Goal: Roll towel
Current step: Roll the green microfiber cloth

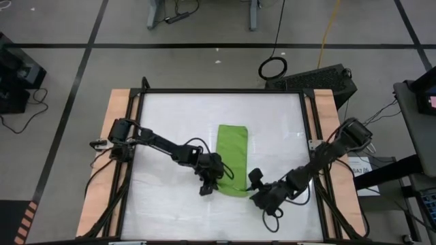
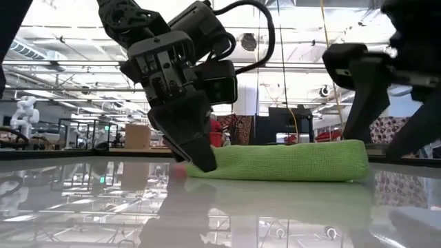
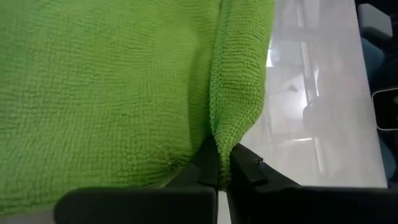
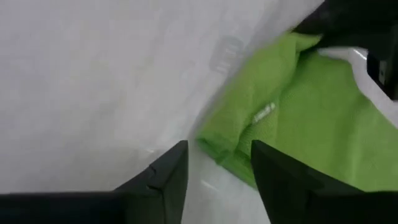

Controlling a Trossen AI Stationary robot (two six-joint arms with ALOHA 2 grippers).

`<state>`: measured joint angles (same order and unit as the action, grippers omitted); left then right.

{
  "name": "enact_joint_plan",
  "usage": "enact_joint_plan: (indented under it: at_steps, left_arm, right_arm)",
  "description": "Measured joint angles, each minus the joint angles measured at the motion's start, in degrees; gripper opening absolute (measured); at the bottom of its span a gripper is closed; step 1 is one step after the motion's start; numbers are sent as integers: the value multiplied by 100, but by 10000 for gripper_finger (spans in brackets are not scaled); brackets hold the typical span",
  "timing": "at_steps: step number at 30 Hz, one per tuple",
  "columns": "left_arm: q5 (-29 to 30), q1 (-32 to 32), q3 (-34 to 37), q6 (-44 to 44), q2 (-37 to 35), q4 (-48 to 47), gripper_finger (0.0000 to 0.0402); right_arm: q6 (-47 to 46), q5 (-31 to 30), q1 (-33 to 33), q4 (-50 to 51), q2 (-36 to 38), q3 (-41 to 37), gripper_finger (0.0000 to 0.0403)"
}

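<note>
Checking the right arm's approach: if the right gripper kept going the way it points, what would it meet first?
Probably the towel: its folded corner lies just beyond the open right gripper, though the gap is hard to judge.

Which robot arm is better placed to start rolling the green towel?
Probably the left: the left gripper is shut on the towel edge. The right gripper is open beside its corner, holding nothing.

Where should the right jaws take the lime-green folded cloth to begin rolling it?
At the near corner of the lime-green folded towel, coming in low along the table. The layered hem there sits just ahead of the open right gripper, while the left gripper already pinches the neighbouring edge.
</note>
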<state>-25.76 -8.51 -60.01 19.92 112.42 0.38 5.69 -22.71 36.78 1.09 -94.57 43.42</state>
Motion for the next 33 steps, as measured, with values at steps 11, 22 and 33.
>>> enact_joint_plan:
  at_steps: [11,22,33]
  left_arm:
    - [-17,66,0,135,0,-79,9]
    - [-13,133,-7,217,-2,-178,9]
    - [-38,146,-2,228,-2,-153,9]
  right_arm:
    - [635,-476,51,-307,-310,91,122]
    - [1220,-892,373,-302,-492,310,189]
    - [1067,-901,267,-289,-1033,431,140]
